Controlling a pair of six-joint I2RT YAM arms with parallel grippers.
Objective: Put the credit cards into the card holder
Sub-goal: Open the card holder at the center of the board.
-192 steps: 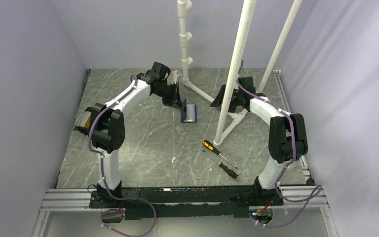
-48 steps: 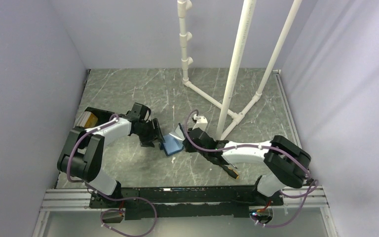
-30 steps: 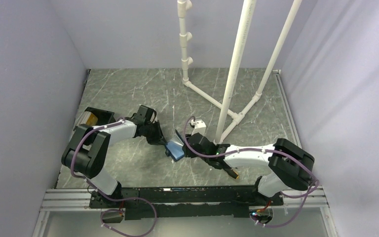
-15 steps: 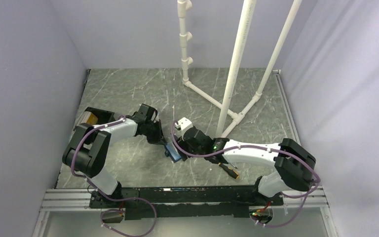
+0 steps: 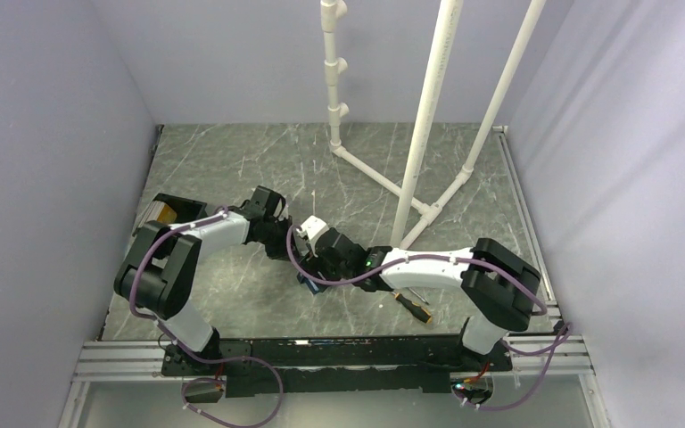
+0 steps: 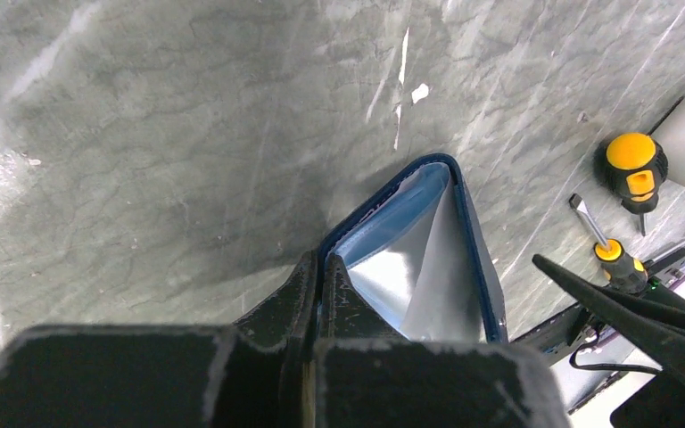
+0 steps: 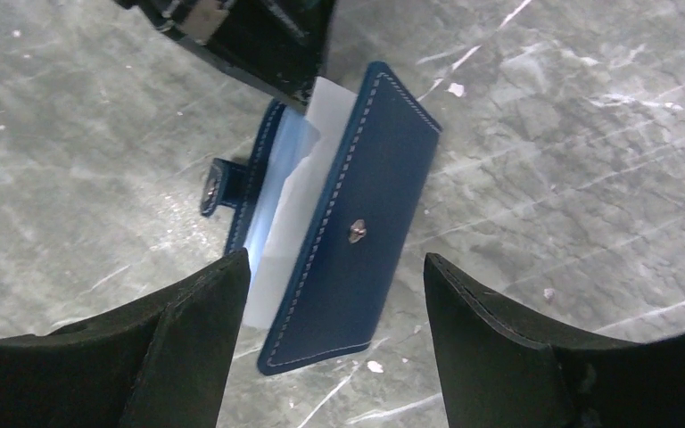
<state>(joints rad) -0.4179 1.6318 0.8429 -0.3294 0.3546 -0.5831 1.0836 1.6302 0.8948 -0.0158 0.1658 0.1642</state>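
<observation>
Both close: left end effector [image 6: 317, 267] pinches one edge of the card holder [image 7: 357, 223], right end effector [image 7: 332, 263] gapes empty straight above it.

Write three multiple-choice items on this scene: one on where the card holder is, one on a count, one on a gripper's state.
1. Where is the card holder? A in a black box; B between the two grippers; C on the white pipes.
2. How many screwdrivers show in the left wrist view? A one; B two; C four.
3. How is the left gripper? A open wide; B shut on nothing; C shut on the card holder.
Key: B, the right gripper stands open right over it, the left one at its edge. B, two orange handles lie close together. C, it pinches the holder's blue edge.
</observation>
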